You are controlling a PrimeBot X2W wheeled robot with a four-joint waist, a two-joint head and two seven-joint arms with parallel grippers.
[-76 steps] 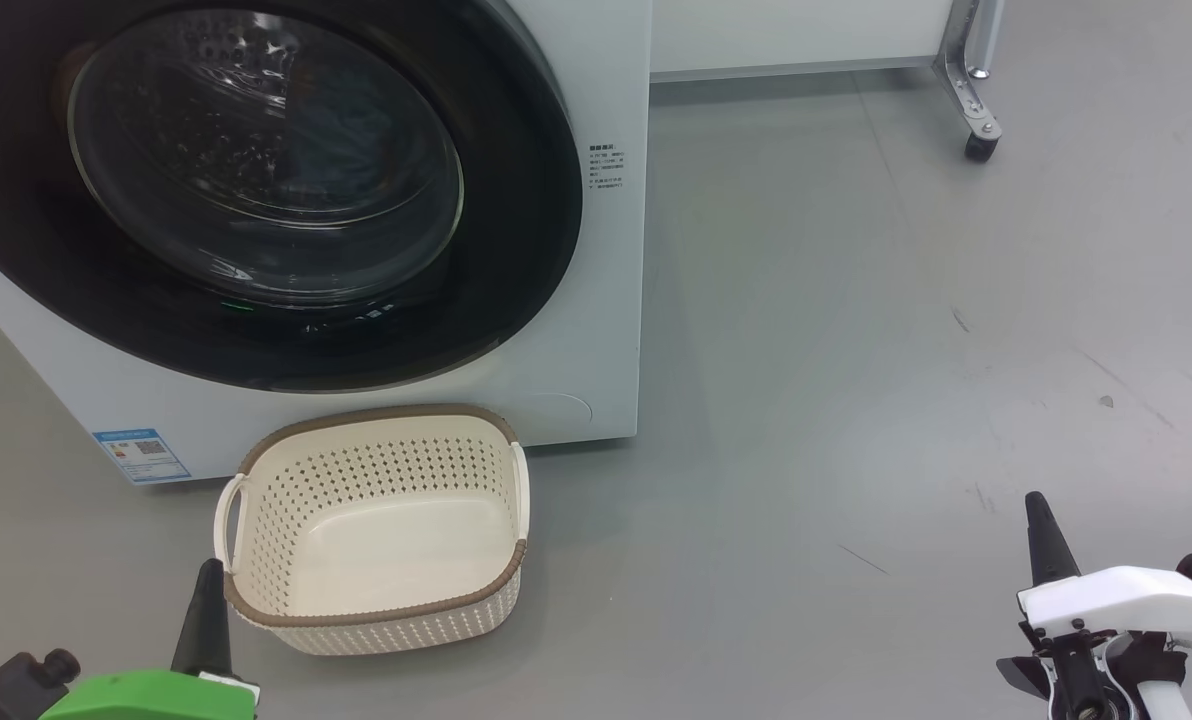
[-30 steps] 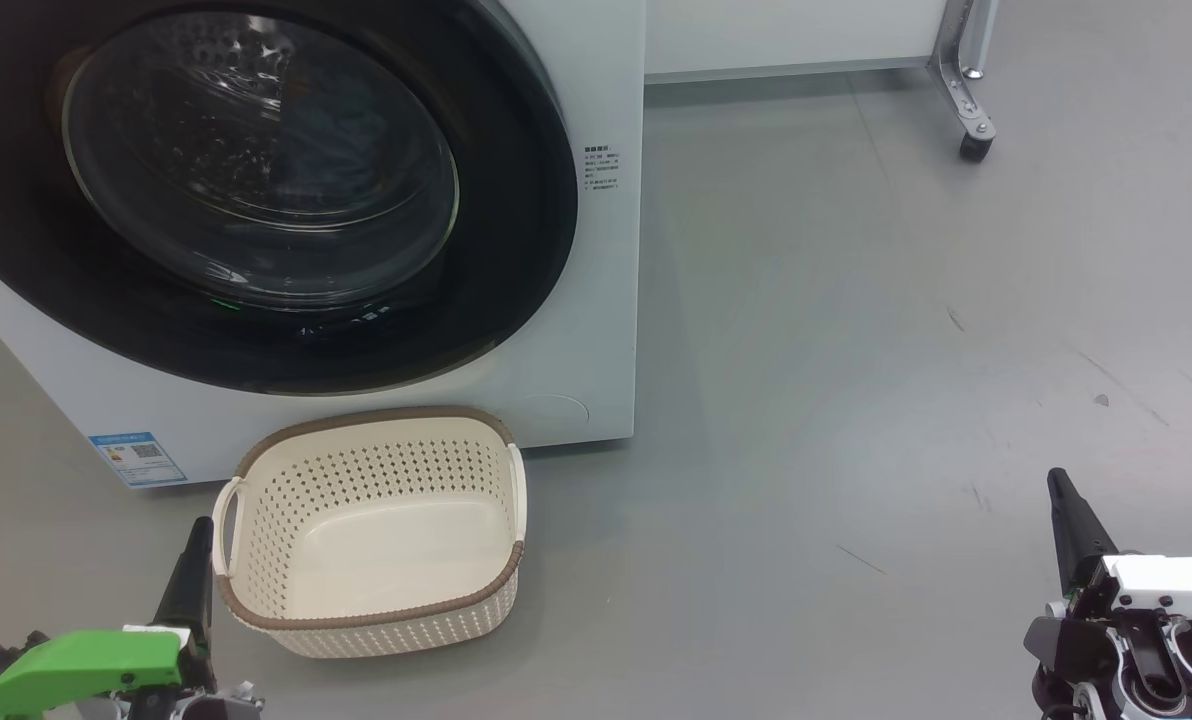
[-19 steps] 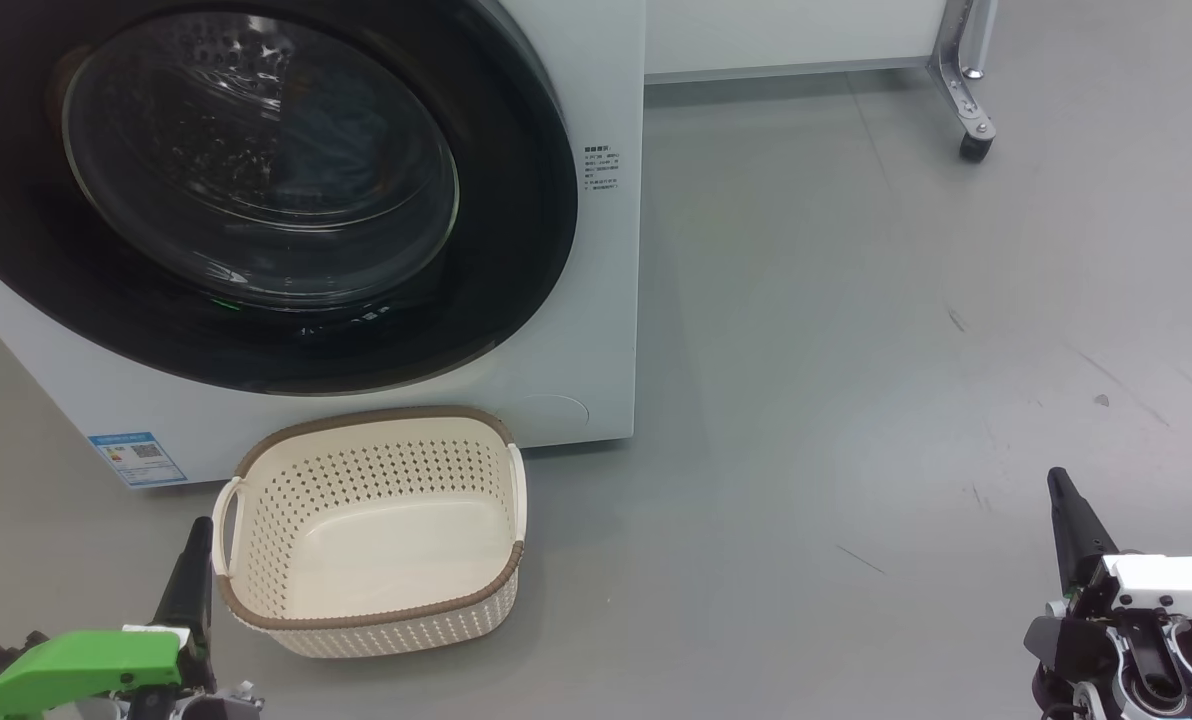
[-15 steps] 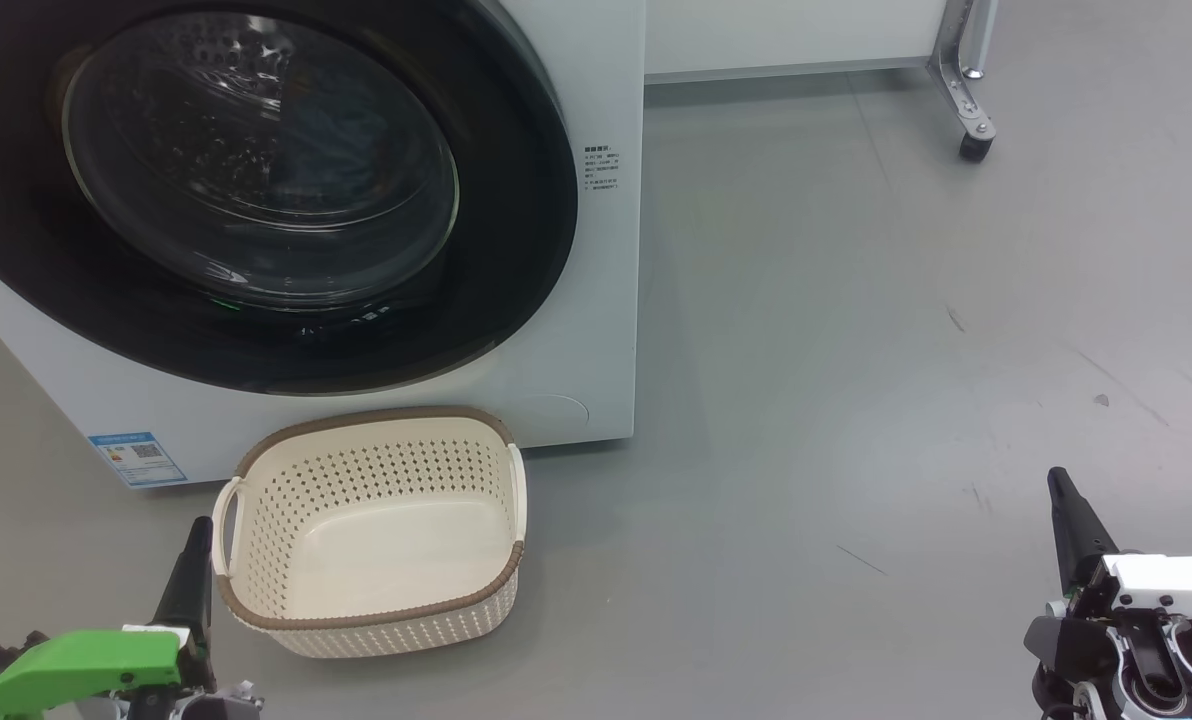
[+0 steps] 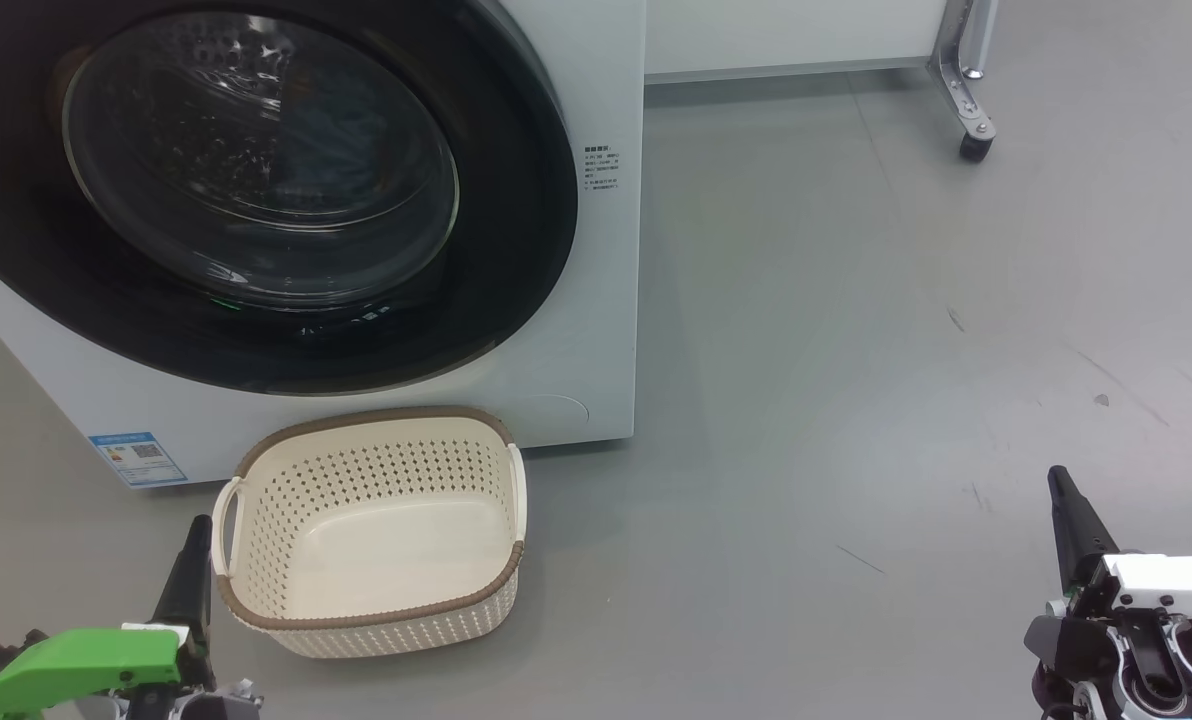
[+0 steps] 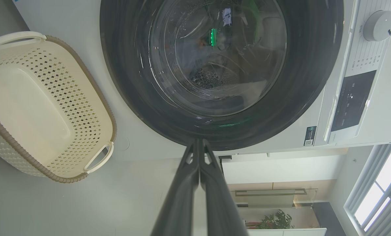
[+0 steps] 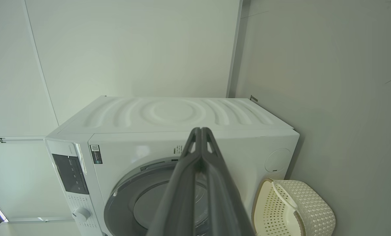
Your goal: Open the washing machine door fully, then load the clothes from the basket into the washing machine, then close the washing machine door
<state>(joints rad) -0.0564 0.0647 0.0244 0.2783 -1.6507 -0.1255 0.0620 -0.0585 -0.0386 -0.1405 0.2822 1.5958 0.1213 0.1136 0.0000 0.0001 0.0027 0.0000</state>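
One washing machine [image 5: 601, 300], one door [image 5: 521, 250], one basket [image 5: 376, 414], two closed pincers [image 5: 198, 530] [image 5: 1057, 478]

Cream perforated basket [image 5: 371, 530], brown rim; white washing machine [image 5: 596, 300].

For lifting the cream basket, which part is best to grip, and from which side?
Probably the white loop handle on the left end of the basket, approached from above by the left gripper beside it, jaws opened first. The basket stands upright and the loop stands out from the rim.
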